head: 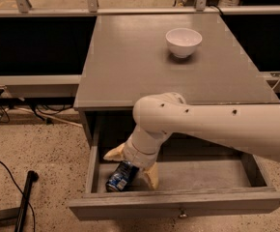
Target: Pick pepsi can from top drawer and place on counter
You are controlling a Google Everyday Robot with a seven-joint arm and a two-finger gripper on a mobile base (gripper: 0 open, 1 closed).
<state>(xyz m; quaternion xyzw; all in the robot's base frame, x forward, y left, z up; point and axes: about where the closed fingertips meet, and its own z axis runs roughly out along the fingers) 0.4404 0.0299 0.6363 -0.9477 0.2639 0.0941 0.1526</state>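
Observation:
The pepsi can (121,177) lies on its side at the front left of the open top drawer (178,202). My gripper (132,166) reaches down into the drawer from the right. Its tan fingers are spread, one (114,153) to the left and behind the can, the other (151,176) to the right of it. The can's upper end lies between them. The counter (145,62) spreads above the drawer.
A white bowl (183,41) stands on the counter at the back right. A black pole (23,202) and cables lie on the speckled floor to the left. Metal rails run behind the counter.

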